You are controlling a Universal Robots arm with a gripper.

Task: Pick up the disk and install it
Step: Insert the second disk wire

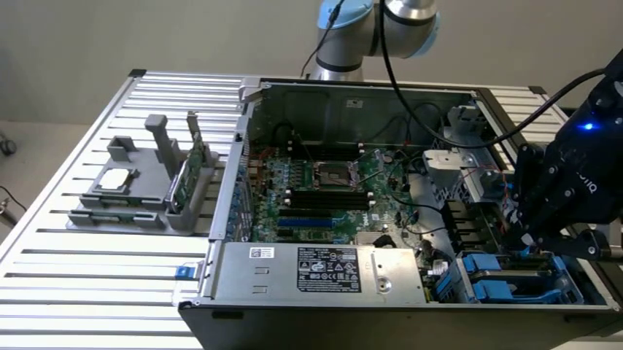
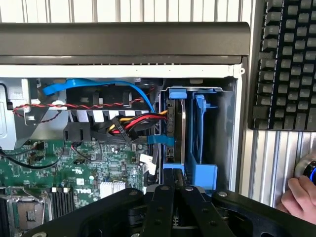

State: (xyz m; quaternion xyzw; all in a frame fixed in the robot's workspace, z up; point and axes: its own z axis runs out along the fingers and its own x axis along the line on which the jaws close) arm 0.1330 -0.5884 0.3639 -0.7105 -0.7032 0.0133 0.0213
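The gripper [image 2: 174, 195] is clenched with its two black fingers [image 2: 163, 197] pressed together and nothing visibly between them, poised over the drive bay corner of the open computer case [image 1: 389, 292]. Just beyond its tips sits the disk [image 2: 176, 128], standing on edge in its blue carrier inside the blue bay [image 2: 205, 133], already slotted in. Beside the gripper, towards the middle of the case, lies the green motherboard [image 2: 74, 168] with red, yellow and blue cables [image 2: 133, 121] running to the disk. Farther off, outside the case wall, a black keyboard [image 2: 286, 64] rests on the slatted table [image 1: 98, 277], and a person's hand [image 2: 296, 197] touches a knob
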